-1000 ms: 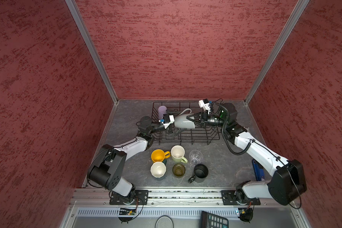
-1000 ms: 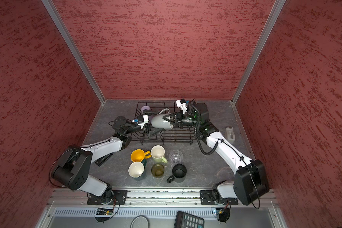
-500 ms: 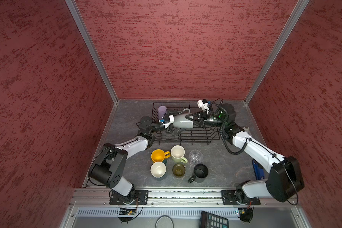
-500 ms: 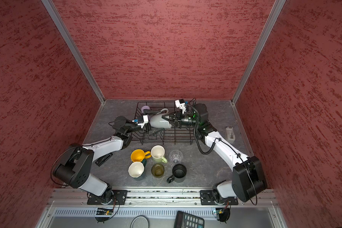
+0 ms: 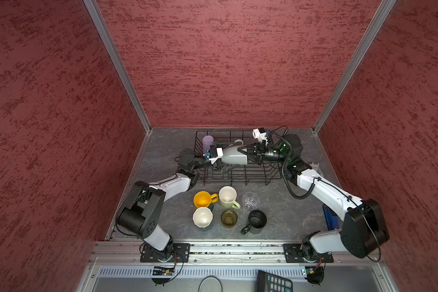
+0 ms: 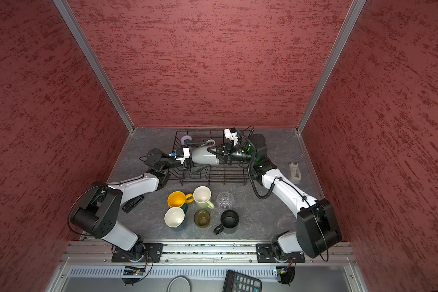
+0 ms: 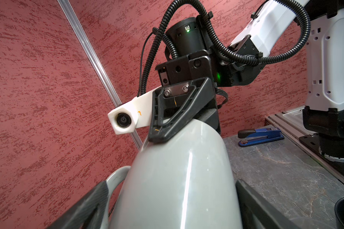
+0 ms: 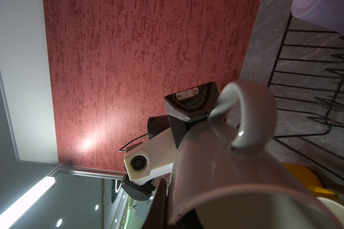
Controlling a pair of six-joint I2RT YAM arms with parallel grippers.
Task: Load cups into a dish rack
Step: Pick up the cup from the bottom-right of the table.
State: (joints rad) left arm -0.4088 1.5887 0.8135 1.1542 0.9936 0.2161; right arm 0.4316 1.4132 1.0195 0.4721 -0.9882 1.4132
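Observation:
The grey mug hangs on its side above the black wire dish rack. My right gripper is shut on its rim. My left gripper is open, one finger on each side of the mug's base end; contact is unclear. A lilac tumbler stands in the rack's far left corner. In front of the rack stand the yellow mug, pale green mug, clear glass, dark teal mug, olive-brown glass and black mug.
A blue stapler lies by the right arm's base. Under the left arm lies a black stapler. A grey holder stands right of the rack. Red walls close three sides. A calculator sits below the front rail.
The right gripper has carried the grey mug slightly toward the left gripper, so the left fingers reach further along the mug. The cups on the table have not moved.

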